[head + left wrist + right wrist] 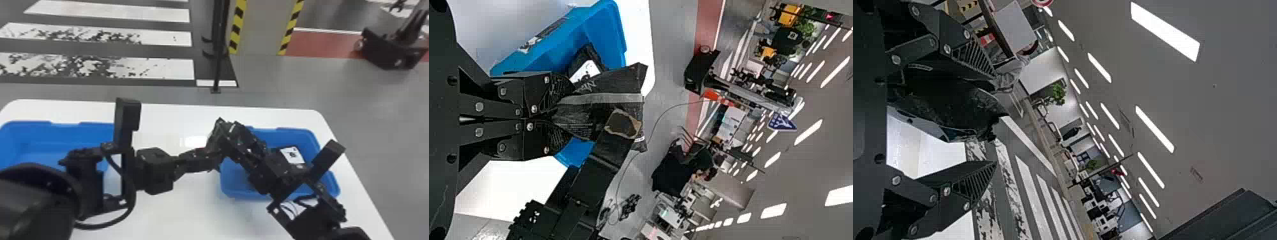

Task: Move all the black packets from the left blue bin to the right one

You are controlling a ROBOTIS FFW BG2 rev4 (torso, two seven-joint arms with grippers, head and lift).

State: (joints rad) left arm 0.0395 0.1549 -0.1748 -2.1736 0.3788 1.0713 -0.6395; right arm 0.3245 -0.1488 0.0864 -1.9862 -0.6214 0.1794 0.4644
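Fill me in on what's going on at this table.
The robot's left gripper is shut on a black packet, above the table and near the right blue bin. The right gripper has its fingers parted, with the packet between them, so this looks like a handover from left to right. Another packet, with a white label, already lies in the right bin. The left blue bin stands across the table.
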